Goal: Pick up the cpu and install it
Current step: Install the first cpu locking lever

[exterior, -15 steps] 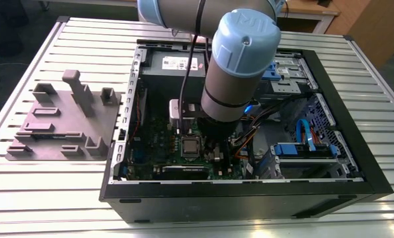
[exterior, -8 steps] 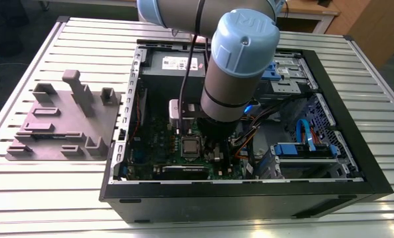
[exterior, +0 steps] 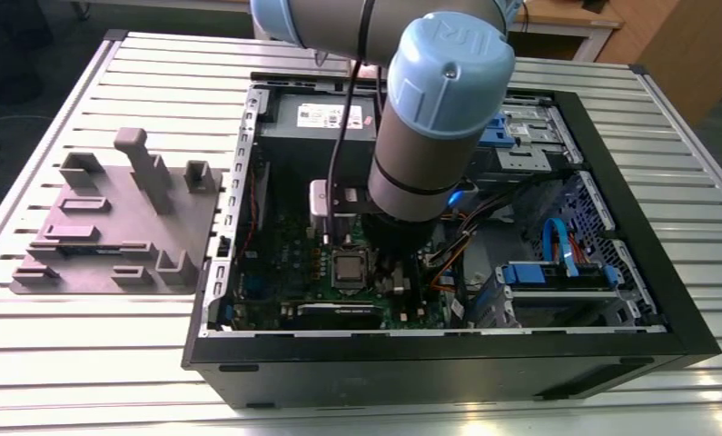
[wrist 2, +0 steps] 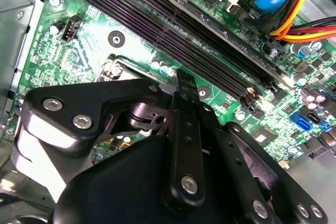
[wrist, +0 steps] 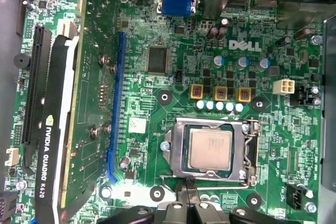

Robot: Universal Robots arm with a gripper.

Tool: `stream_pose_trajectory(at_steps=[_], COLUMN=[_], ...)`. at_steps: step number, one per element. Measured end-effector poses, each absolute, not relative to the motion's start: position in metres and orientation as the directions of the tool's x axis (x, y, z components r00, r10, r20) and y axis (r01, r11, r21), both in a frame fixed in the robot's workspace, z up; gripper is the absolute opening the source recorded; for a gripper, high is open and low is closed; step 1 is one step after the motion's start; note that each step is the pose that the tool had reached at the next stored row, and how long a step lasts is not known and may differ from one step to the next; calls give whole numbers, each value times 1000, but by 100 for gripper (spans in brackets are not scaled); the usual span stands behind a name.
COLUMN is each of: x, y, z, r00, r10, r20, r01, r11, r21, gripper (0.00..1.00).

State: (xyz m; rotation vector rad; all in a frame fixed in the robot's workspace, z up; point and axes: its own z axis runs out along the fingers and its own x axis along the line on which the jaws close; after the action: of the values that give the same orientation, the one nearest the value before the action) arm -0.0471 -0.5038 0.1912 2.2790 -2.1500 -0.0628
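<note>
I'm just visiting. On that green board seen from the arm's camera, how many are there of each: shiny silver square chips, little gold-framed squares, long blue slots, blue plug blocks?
In the first wrist view:
cpu, the silver chip sitting in its socket: 1
gold-framed squares: 3
long blue slot: 1
blue plug block: 1
Total: 6

The cpu (wrist: 210, 149) lies flat in the socket (wrist: 177, 156) on the board (wrist: 173, 108), just past the tips of the gripper (wrist: 190, 183) fingers. The card (wrist: 52, 129) stands well off to one side of them. On the table (exterior: 94, 381), the plate (exterior: 106, 227) lies beside the case (exterior: 458, 359), on the exterior view's left.
</note>
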Motion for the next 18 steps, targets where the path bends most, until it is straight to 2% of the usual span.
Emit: stream_pose_trajectory(at_steps=[11, 18], x=[-47, -47], y=[-504, -504], z=[211, 211], r00=[58, 58], r10=[-998, -998], r20=[-27, -28], r01=[-998, -998], r11=[-59, -59], r21=[34, 34], gripper=[10, 10])
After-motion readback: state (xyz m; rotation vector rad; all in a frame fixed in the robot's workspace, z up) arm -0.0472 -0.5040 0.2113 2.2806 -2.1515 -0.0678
